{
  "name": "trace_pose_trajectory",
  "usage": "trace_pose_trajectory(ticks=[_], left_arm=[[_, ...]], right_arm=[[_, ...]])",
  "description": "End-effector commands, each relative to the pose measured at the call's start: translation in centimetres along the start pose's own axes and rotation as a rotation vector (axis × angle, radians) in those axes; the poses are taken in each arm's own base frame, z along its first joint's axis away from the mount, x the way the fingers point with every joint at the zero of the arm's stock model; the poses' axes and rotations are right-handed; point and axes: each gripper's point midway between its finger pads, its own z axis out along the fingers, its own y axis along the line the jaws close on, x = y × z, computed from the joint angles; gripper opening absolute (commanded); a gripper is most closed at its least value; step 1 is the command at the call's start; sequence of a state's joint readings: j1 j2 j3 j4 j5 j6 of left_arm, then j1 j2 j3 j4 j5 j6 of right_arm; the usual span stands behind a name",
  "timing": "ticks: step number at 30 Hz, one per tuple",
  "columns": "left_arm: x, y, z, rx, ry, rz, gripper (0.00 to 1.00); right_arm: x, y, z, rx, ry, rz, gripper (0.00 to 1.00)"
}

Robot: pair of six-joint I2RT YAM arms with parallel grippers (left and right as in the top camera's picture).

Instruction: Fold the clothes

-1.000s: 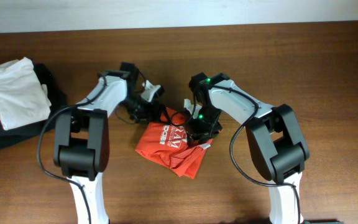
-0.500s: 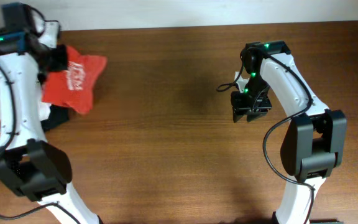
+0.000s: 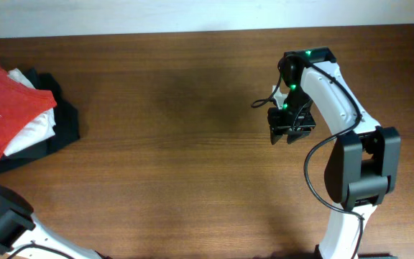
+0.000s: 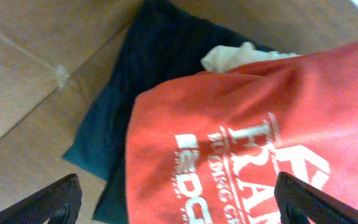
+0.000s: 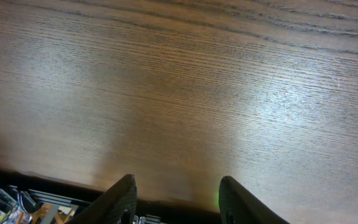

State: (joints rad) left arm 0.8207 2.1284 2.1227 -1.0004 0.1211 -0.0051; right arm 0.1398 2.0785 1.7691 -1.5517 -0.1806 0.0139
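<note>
Shirt (image 3: 6, 115) upper left of frame, atop white garment (image 3: 33, 131) and black garment (image 3: 63, 119), seemingly folded. Left claw (image 4: 176, 194) fingers wide apart above shirt, gripping nothing. Right claw (image 3: 291, 134) apart, empty, over tabletop (image 3: 178, 144), right of centre.

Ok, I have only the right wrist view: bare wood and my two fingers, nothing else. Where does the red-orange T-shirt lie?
Observer: At the far left edge of the table, the red-orange T-shirt lies on a folded white garment.
Operator: Is anything below the white one?
Observer: Yes, a folded black garment is the bottom of the pile.
Operator: And the other arm?
Observer: The left gripper is open above the T-shirt and holds nothing.
</note>
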Motion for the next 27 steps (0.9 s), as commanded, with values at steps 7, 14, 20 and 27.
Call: trace_pose_trajectory(ticks=[7, 14, 20, 27], left_arm=[[6.9, -26.1, -9.9, 0.426, 0.030, 0.486, 0.99], [28.9, -34.8, -17.0, 0.389, 0.485, 1.002, 0.99], [27.4, -31.8, -24.1, 0.440, 0.368, 0.962, 0.99], [32.0, -21.5, -27.9, 0.591, -0.098, 0.886, 0.99]], right_arm=[[-0.5, 2.8, -1.1, -0.172, -0.047, -0.015, 0.99], [2.2, -1.4, -2.2, -0.176, 0.031, 0.178, 0.99], [8.0, -0.4, -4.4, -0.166, -0.306, 0.102, 0.99], [16.1, -1.5, -5.4, -0.062, -0.742, 0.120, 0.98]])
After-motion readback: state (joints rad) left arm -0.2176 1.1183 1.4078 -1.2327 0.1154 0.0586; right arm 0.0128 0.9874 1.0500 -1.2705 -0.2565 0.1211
